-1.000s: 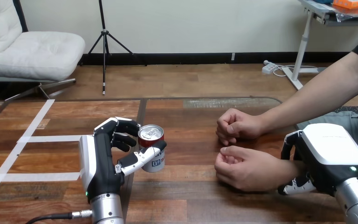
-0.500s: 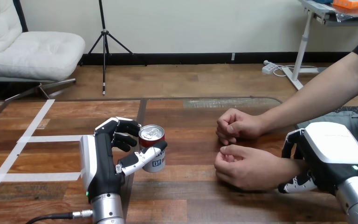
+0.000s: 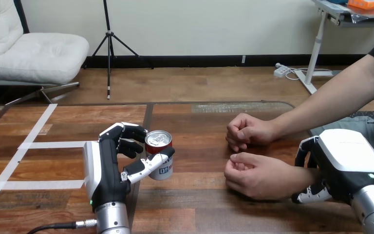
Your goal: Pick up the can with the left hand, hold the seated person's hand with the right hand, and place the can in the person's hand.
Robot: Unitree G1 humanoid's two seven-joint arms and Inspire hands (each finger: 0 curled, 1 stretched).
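Left hand: near the table's front edge, fingers and thumb wrapped round the can.
Right hand: at the view's right, over the forearm beyond the person's nearer hand. Its white back hides the contact, so a grip cannot be confirmed.
Person's nearer hand: loosely fisted, resting on the table, wrist in view.
Can: held upright above the table, well apart from both of the person's hands.
Person's farther hand: fisted, just behind the nearer one.
Change: the left hand and can are as they were a second ago; the right hand has barely shifted.
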